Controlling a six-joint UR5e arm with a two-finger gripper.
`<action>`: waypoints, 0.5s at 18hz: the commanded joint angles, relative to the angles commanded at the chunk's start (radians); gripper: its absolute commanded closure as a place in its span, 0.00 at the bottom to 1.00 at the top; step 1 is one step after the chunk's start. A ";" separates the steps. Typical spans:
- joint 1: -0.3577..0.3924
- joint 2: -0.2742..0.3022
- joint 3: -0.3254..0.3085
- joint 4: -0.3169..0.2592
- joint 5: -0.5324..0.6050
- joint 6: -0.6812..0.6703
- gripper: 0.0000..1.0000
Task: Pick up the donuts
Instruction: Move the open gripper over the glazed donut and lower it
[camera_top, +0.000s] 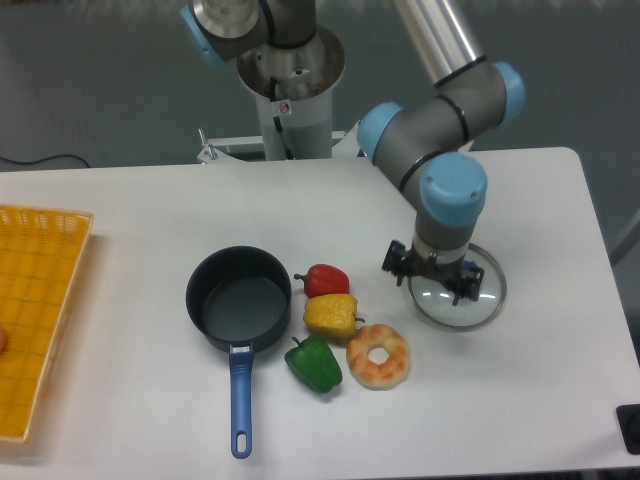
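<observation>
Seen on the white tabletop (130, 190): the donuts (378, 355), a single toy ring of orange-tan with pale cream glaze and a centre hole, lying flat near the front edge, untouched. Probably light and stiff, a moulded toy by the look of it, perhaps a little slick on the glazed top; best taken across the ring's band, one finger in the hole and one outside, or across the whole outer width if the opening allows.

Hovering above the left rim of a round glass lid (458, 286), up and to the right of the donut: the pincer (434, 273), fingers apart and holding nothing.

Crowding the donut's left side: a green toy pepper (315, 363), close beside or touching it, and a yellow toy pepper (330, 315) just above-left, with a red toy pepper (325, 279) behind that. Likely trouble for any finger set down on that side; open room on the right and front of the ring. Farther left, a dark saucepan (238, 299) with a blue handle, and a yellow basket (40, 300) at the table's left edge.
</observation>
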 joint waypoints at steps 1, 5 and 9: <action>-0.008 -0.006 0.008 0.002 0.000 -0.018 0.00; -0.025 -0.035 0.018 0.003 -0.003 -0.080 0.00; -0.032 -0.057 0.023 0.037 -0.009 -0.130 0.00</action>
